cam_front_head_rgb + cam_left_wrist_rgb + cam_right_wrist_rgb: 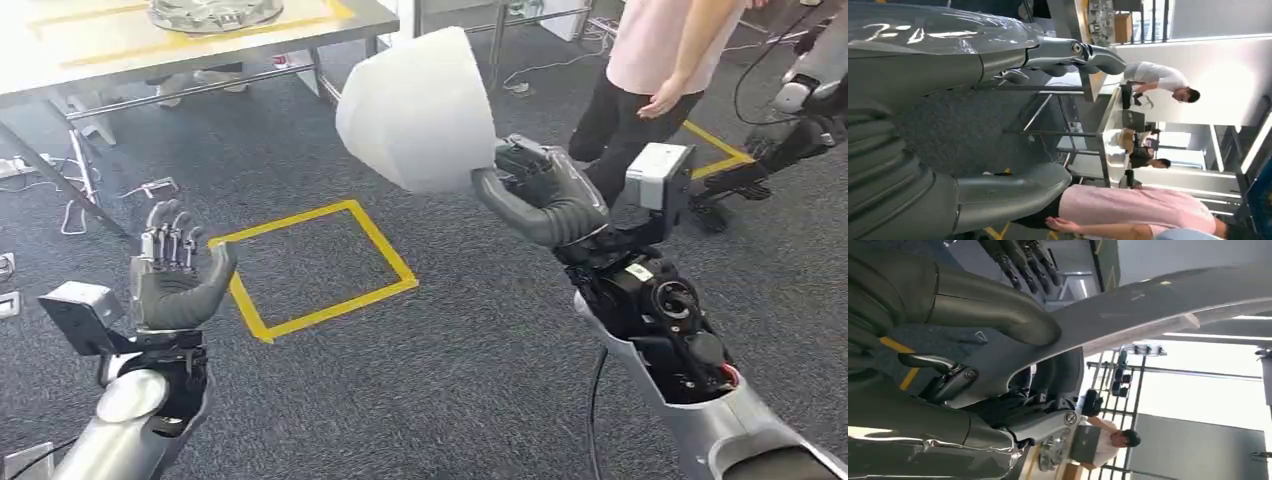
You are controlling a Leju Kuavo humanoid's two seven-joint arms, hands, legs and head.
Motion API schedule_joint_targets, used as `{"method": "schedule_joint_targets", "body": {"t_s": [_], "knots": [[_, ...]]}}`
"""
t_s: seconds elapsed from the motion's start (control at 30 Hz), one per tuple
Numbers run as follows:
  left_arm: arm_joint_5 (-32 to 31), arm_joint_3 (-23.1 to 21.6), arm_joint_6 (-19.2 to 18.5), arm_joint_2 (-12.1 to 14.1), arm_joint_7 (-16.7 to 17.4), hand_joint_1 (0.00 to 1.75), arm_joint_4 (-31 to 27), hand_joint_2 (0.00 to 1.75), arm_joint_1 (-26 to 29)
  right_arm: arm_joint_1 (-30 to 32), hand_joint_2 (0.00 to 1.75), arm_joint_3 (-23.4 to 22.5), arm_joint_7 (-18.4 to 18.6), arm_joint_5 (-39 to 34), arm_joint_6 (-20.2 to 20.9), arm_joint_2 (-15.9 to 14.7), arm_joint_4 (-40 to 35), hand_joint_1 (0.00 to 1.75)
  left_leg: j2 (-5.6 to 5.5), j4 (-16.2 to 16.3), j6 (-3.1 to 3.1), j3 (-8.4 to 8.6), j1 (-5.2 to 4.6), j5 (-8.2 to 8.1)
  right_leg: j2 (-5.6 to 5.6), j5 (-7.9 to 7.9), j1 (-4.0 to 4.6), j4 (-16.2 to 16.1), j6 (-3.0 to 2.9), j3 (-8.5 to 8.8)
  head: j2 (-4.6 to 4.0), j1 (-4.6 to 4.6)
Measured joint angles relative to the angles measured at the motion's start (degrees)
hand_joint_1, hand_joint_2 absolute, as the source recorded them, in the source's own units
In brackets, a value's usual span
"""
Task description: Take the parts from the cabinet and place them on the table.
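A large white curved part (418,108) is held up in the air by my right hand (545,192), thumb on one face and fingers behind its edge. Up close in the right wrist view the same part (1148,315) runs as a pale grey sheet across the picture, pinched by my right hand (993,315). My left hand (175,272) is raised at the lower left, fingers apart, holding nothing; the left wrist view shows my left hand (998,55) empty too. The table (120,45) with yellow tape lines stands at the far left, bearing a shiny metal part (215,12).
A person in a pink top (660,50) stands close on the far right. A yellow taped square (315,265) marks the grey carpet ahead. Cables and a power strip (75,215) lie under the table. Another robot's arm (800,110) is at the right edge.
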Motion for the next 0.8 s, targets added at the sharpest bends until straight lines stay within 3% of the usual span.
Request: {"method": "schedule_joint_targets", "body": {"t_s": [0.23, 0.8], "knots": [[1.2, 0.0, 0.0, 0.0, 0.2, 0.00, 0.1, 1.75, 0.0, 0.0, 1.75, 0.1, 0.6, -0.8, -0.5, 0.0, 0.0, 1.75, 0.00, 0.0, 0.11, 0.00, -0.02, -0.05, 0.00, 0.01, -0.02, -0.1, 0.80, 0.05, 0.00, -0.11], [2.1, 0.0, -0.3, 0.0, 1.4, 0.00, 0.1, 1.75, 0.1, 0.0, 1.75, 1.3, 1.0, -1.7, -1.2, 0.0, 0.2, 1.75, 0.02, -0.1, 0.10, 0.03, 0.13, -0.04, 0.03, -0.07, 0.08, 0.0, 0.83, -0.01, 0.00, -0.63]]}}
